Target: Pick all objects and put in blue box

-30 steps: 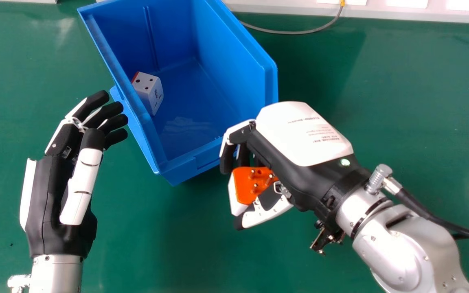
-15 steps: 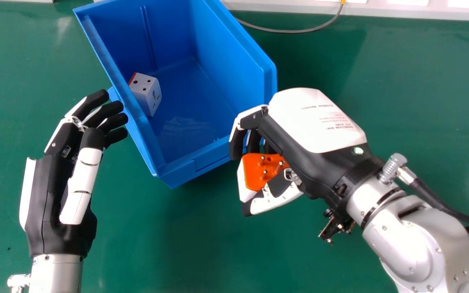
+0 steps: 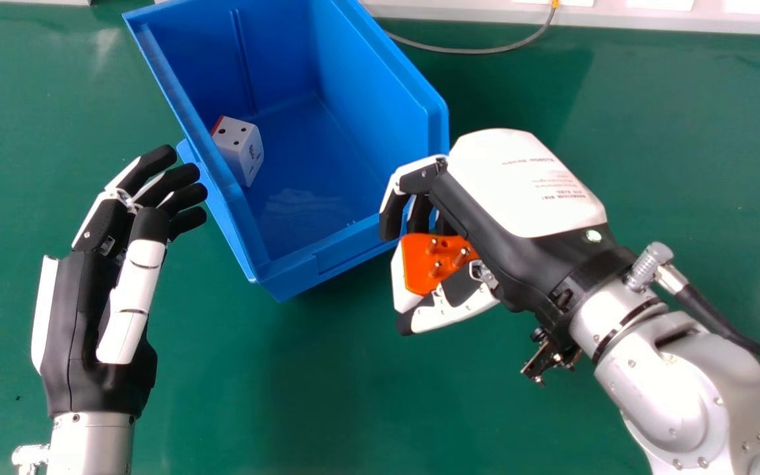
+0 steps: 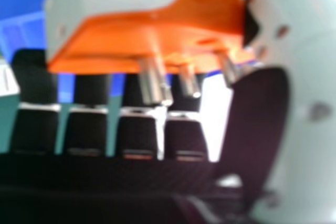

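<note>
My right hand (image 3: 512, 191) is beside the blue box's near right corner, its fingers and thumb curled round an orange and white plug adapter (image 3: 429, 264) with metal pins. In the right hand view the adapter (image 4: 152, 40) lies between the black fingers of my right hand (image 4: 89, 129) and its thumb. The blue box (image 3: 347, 247) stands open at the top; a white plug adapter (image 3: 241, 148) with a red edge rests inside against the left wall. My left hand (image 3: 83, 316) stays left of the box, fingers relaxed and holding nothing, fingertips close to the box's left side.
The green table (image 3: 221, 409) lies under everything. A grey cable (image 3: 479, 50) curves along the table's far edge, behind the box. A black cable (image 3: 716, 323) runs beside the right forearm.
My right hand has moved right and a little toward the table's far side, carrying the orange and white adapter with it. The left hand has kept still.
</note>
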